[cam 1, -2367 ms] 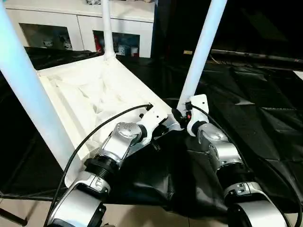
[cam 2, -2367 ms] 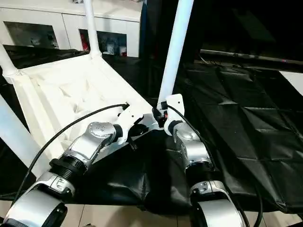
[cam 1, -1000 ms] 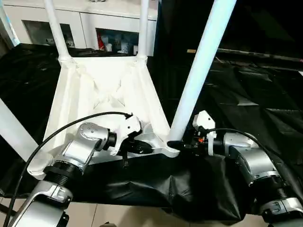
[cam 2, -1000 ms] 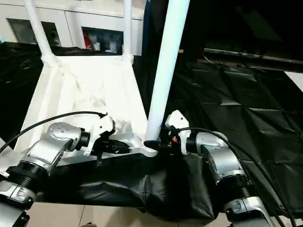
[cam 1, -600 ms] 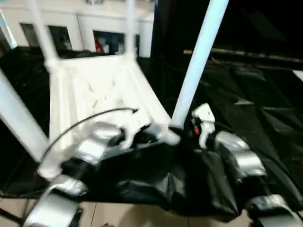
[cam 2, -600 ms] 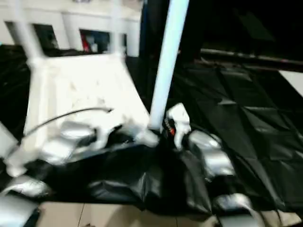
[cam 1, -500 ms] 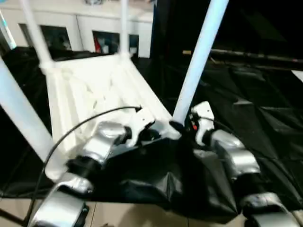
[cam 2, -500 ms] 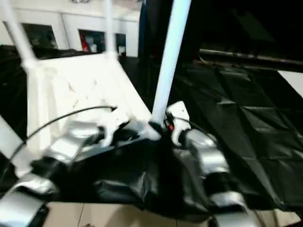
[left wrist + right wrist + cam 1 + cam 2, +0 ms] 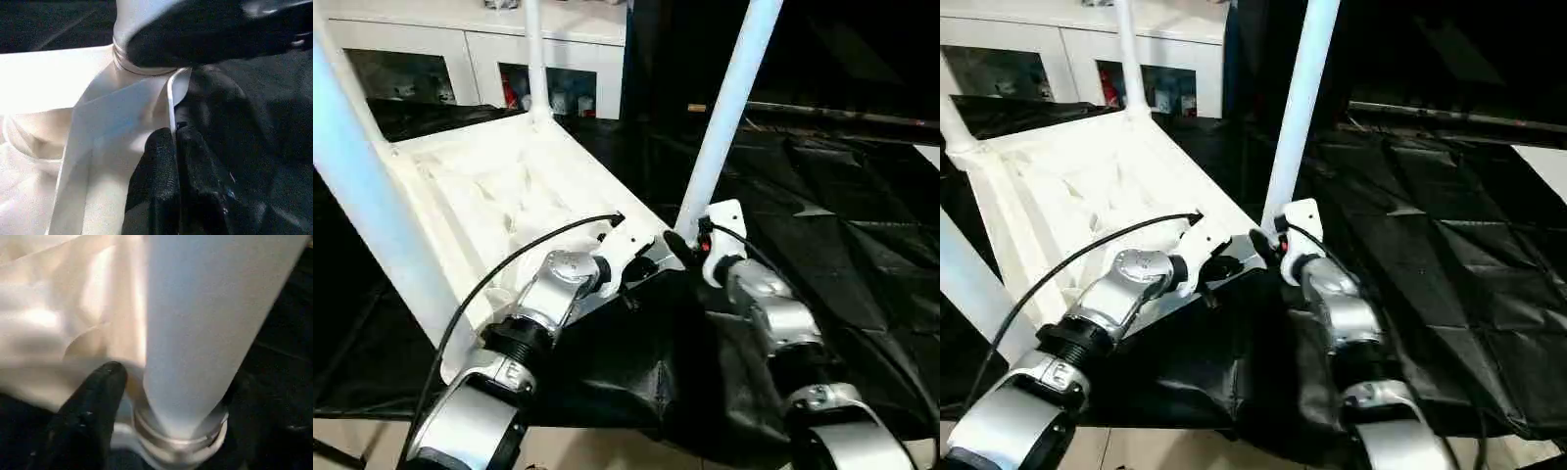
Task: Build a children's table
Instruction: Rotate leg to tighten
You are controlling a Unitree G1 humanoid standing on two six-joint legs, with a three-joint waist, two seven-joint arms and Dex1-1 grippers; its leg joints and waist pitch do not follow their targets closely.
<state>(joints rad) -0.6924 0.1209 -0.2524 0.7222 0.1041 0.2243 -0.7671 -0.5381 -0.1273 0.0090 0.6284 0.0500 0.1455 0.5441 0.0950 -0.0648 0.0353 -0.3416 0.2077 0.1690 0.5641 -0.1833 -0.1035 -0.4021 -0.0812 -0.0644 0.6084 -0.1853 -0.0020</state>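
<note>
The white tabletop (image 9: 489,186) lies upside down on the black cloth with its legs standing up. My left gripper (image 9: 648,262) is shut on the thin rim at the near-right corner; the rim sits between the fingertips (image 9: 161,147) in the left wrist view. My right gripper (image 9: 680,245) is at the base of the near-right leg (image 9: 724,108), where it enters the corner socket. It is open, with one black finger (image 9: 93,416) beside the leg (image 9: 205,323) and a small gap between them. Other legs (image 9: 536,59) (image 9: 372,186) rise at the far and near-left corners.
A white cabinet with glass doors (image 9: 431,59) stands behind the table. Black cloth (image 9: 842,225) covers the work surface to the right and hangs over its near edge. The left arm's black cable (image 9: 509,264) arcs over the tabletop. Pale floor (image 9: 352,436) shows at the near left.
The tabletop has swung round and back: its near-right corner and leg came towards me and moved away again, and both grippers went with it. The left grip on the rim is unchanged.
</note>
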